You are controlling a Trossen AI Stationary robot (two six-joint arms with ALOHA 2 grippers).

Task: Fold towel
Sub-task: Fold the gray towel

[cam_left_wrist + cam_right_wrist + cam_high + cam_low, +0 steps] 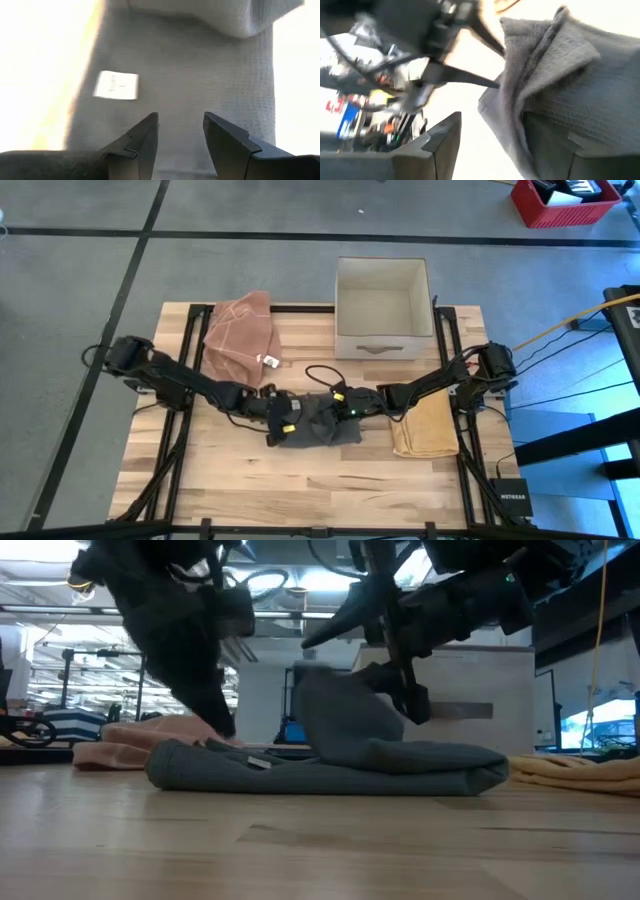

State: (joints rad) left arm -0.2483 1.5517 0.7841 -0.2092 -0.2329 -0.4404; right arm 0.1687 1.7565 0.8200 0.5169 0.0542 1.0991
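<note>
Table: wooden table [300,470] in a big room | Towel: grey towel [318,423] lies in the middle, one flap standing up | Left gripper [181,131]: fingers apart over the towel, holding nothing | Right gripper [512,137]: fingers wide apart around the raised flap, not pinching it

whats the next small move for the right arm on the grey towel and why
Probably lift the right gripper up and away. Its fingers stand apart, and the grey towel has a flap standing up beside them in the low view, so backing off should let that flap drop onto the fold. The left gripper sits open over the towel's other end.
</note>
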